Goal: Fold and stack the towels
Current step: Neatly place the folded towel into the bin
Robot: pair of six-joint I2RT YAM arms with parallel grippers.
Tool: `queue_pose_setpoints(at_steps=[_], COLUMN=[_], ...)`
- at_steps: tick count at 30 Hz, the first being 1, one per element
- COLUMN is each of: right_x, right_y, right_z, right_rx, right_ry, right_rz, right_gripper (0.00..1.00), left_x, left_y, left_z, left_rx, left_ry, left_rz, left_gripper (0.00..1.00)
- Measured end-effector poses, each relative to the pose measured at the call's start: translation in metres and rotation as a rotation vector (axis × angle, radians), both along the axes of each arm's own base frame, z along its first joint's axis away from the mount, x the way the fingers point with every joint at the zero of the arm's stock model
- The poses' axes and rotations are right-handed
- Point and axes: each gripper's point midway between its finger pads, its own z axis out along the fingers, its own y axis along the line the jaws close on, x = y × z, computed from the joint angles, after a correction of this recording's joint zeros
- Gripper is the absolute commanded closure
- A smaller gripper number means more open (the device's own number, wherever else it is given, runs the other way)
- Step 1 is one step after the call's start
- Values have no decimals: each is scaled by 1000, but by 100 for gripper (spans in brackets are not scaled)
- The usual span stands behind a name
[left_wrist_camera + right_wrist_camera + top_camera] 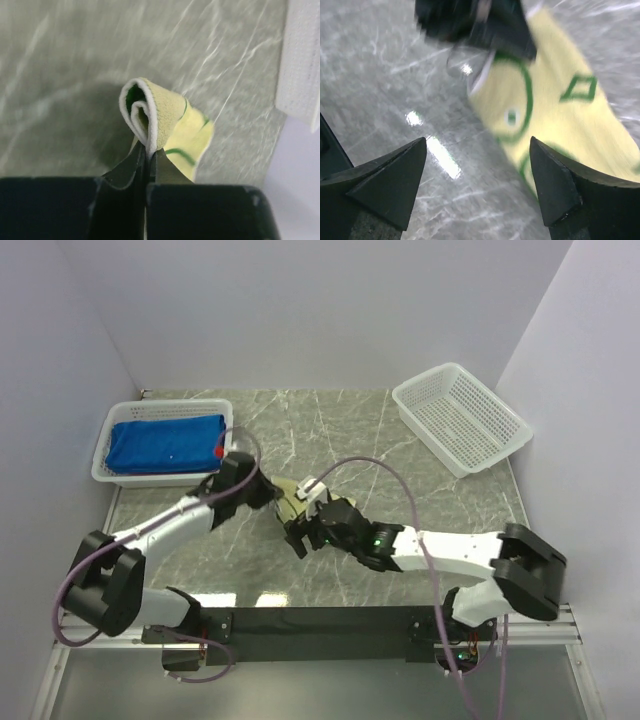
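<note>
The pale yellow towel with green motifs (289, 503) is bunched at the table's middle. My left gripper (268, 490) is shut on its rolled edge (150, 120), lifted off the table, with the green reverse showing inside the roll. My right gripper (298, 537) is open and empty, low over the table beside the towel's near edge (555, 115); its fingertips (420, 147) hold nothing. Folded royal blue towels (165, 443) lie in the left white basket (108, 433).
An empty white lattice basket (460, 418) sits at the back right. A white basket wall (300, 60) shows at the right edge of the left wrist view. The left gripper's black body (480, 25) is close above the towel in the right wrist view.
</note>
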Motion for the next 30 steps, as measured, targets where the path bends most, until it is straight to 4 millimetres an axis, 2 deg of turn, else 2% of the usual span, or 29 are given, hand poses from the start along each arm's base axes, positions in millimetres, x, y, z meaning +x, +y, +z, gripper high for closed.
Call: queue_pose_setpoints(at_steps=[4,7,10,13,16,22,27,30], right_x=[-4,-7,-11,-16,-19,-21,-21,-19], right_y=[-29,-52,-68,-82,-89,-97,-96,-93], right_z=[20,28,31,29,24,11,0,3], right_rx=[3,-8,-19,-29,-52,-106,-178,-197], right_ry=[-31,-43,-42,-31,-17,9,36,39], right_rz=[-53,-90,-115,-133,-145,-155,-151,-148], right_gripper=[7,6,5,4,4,4,4,4], left_x=[49,87,116,138,150,157,163,164], left_y=[16,45,75,101,125,174,216,239], left_z=[49,89,123,144,153,156,168,173], left_rx=[117,226,332,433,528,687,803,871], left_ry=[-72,-128,-161,-168,-143,-47,-14,-1], left_rz=[-6,18,40,51,44,43,76,94], left_gripper=[99,99,99,99,99,99,99,99])
